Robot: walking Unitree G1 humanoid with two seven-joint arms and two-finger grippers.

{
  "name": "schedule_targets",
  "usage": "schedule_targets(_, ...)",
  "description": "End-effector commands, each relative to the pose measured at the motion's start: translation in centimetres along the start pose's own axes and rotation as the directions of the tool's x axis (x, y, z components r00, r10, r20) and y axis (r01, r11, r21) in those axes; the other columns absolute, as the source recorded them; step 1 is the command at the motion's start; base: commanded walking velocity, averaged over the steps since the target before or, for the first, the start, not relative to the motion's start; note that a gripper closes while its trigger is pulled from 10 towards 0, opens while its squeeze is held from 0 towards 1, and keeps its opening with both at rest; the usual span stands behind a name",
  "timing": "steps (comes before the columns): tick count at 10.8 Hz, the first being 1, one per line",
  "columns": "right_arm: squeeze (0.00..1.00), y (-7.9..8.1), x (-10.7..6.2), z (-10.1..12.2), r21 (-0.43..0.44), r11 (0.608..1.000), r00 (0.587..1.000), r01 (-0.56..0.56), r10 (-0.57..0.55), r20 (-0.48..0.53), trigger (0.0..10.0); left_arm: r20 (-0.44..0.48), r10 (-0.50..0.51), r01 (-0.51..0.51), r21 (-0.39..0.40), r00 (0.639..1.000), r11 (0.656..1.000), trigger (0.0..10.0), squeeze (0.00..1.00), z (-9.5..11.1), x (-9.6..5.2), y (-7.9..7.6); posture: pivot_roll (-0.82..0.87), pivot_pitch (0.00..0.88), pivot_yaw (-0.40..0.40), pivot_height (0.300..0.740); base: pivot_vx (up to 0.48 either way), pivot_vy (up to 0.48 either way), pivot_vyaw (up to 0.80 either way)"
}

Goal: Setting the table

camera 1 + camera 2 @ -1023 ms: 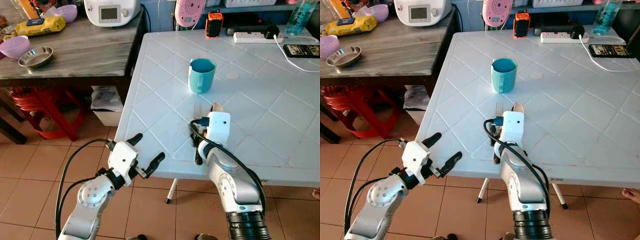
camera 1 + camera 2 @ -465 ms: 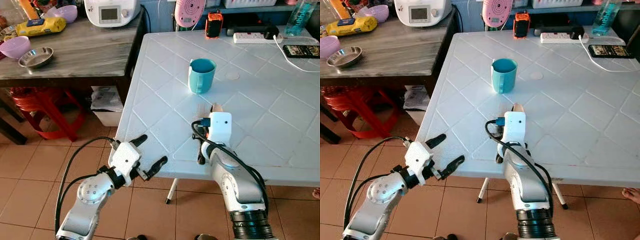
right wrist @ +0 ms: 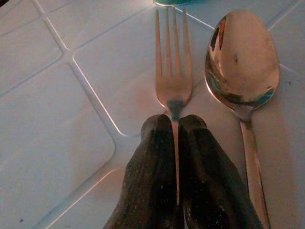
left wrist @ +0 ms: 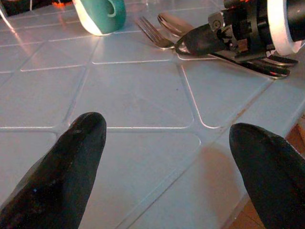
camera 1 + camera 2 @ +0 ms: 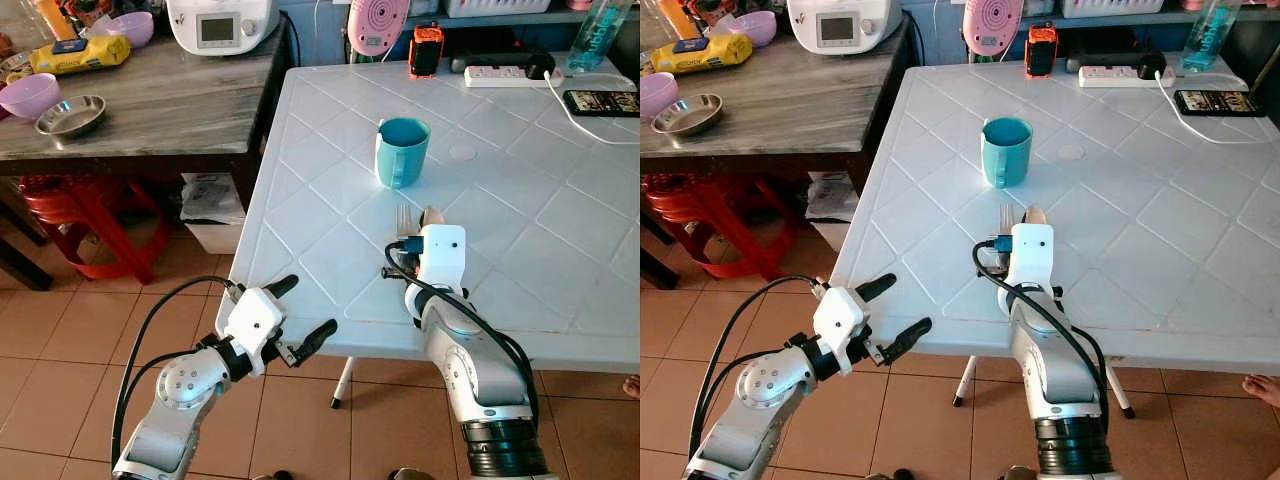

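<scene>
White table: right claw clamps fork beside spoon; left claw (fingers apart) at its edge.

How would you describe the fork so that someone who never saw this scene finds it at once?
On the white table, look just in front of the teal mug, toward the robot. The fork lies flat there beside a spoon, its handle pinched by the right gripper. It has tines; the spoon has a rounded bowl.

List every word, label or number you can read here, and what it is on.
None can be read.
Bottle: light lettering down its side, too blurred.
White appliance: a display panel, too small.
Yellow packet: a dark label, illegible.
Phone: patterned screen, no legible text.
</scene>
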State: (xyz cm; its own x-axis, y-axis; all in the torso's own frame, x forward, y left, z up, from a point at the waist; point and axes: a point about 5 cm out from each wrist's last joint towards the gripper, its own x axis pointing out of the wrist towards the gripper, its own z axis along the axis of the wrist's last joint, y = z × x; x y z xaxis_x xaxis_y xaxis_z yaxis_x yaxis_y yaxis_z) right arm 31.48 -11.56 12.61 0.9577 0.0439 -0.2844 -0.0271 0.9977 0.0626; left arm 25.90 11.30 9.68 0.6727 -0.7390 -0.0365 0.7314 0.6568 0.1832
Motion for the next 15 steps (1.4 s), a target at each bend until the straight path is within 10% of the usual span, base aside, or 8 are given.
schedule_targets(1, 0.00, -0.5, 0.0, -3.9, -0.009, 1.000, 0.984, 0.021, -0.023, -0.174, 0.0, -0.036, -0.018, 0.019, 0.008, 0.999, 1.000, 10.0, 0.00, -0.5, -0.3, 0.0, -0.17, 0.156, 0.106, 0.740, 0.000, 0.000, 0.00)
schedule_targets(6, 0.00, 1.3, -0.9, 2.3, 0.107, 0.993, 0.996, -0.051, 0.043, 0.078, 0.0, 0.025, 0.061, -0.062, 0.043, 0.998, 0.997, 10.0, 0.00, 0.5, 0.0, 1.0, -0.17, 0.154, 0.107, 0.740, 0.000, 0.000, 0.00)
schedule_targets(10, 0.00, 0.6, -2.5, 3.5, 0.101, 0.993, 0.976, -0.066, 0.043, 0.214, 0.0, 0.073, 0.350, -0.350, -0.014, 0.934, 0.937, 10.0, 0.00, 1.7, 0.2, 4.2, -0.18, 0.142, 0.103, 0.740, 0.000, 0.000, 0.00)
schedule_targets(11, 0.00, 0.1, -3.0, 3.2, 0.082, 0.995, 0.971, -0.060, 0.039, 0.234, 10.0, 0.065, 0.414, -0.410, -0.063, 0.908, 0.910, 10.0, 0.00, 1.7, 0.3, 5.0, -0.18, 0.131, 0.105, 0.740, 0.000, 0.000, 0.00)
schedule_targets(15, 0.00, -0.7, -4.5, 2.4, 0.012, 1.000, 0.946, -0.003, -0.001, 0.323, 10.0, 0.059, 0.469, -0.451, -0.189, 0.881, 0.872, 10.0, 0.00, 1.8, 0.9, 5.3, -0.19, 0.112, 0.105, 0.740, 0.000, 0.157, 0.00)
